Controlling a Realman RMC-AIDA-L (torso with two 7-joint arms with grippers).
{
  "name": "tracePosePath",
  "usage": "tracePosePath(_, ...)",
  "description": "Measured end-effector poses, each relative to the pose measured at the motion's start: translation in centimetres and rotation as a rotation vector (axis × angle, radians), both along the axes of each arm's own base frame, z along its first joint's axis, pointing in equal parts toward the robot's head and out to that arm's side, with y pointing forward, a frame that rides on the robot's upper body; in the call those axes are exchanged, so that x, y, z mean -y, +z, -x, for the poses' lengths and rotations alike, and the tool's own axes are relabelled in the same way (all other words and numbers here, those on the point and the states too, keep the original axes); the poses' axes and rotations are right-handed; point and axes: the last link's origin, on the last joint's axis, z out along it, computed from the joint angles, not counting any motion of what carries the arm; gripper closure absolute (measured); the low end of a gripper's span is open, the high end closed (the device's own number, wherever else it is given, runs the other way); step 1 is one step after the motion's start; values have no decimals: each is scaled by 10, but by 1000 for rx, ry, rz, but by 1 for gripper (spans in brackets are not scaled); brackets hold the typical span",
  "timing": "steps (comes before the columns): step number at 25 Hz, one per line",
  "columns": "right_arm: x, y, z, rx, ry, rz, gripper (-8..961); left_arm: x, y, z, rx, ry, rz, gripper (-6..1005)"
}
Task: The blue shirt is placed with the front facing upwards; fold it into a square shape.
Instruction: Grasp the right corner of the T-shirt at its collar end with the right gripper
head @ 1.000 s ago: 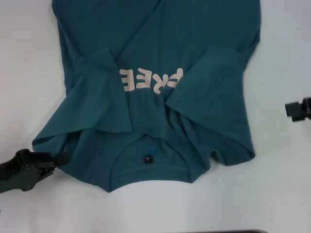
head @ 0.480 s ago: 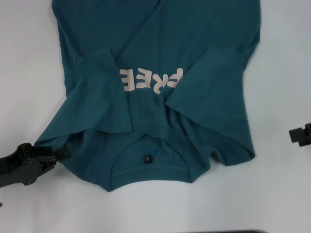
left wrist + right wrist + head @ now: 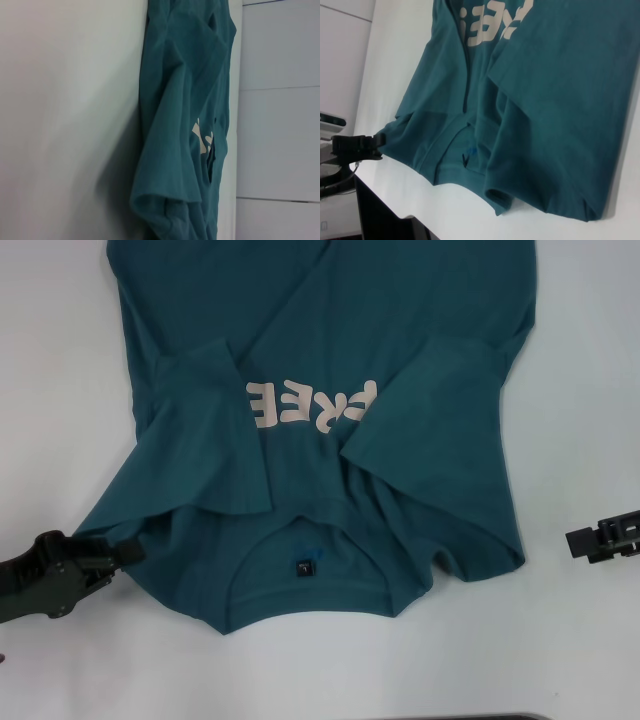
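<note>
The blue shirt (image 3: 320, 330) lies front up on the white table (image 3: 585, 360), collar towards me. Both short sleeves are folded in over the chest, beside the pale "FREE" lettering (image 3: 310, 405). A small dark neck tag (image 3: 303, 566) shows inside the collar. My left gripper (image 3: 125, 550) is low at the shirt's near left shoulder corner, its tip touching the cloth edge; the right wrist view shows that gripper (image 3: 377, 142) at the same corner. My right gripper (image 3: 575, 540) hovers over bare table, a short way right of the near right shoulder. The left wrist view shows the shirt (image 3: 175, 150) from the side.
Bare white table surrounds the shirt on the left, right and near sides. The table's near edge (image 3: 385, 200) runs close behind the collar, with a dark strip (image 3: 450, 717) just beyond it. The shirt's hem end runs out of the head view at the far side.
My left gripper has barely moved at the left shoulder corner. My right gripper has come nearer to me and a little towards the shirt.
</note>
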Motion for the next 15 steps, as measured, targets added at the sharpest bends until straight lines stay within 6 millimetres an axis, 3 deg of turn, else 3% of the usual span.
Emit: tracePosePath(15, 1, -12, -6, 37, 16, -7, 146, 0, 0, 0, 0, 4, -4, 991)
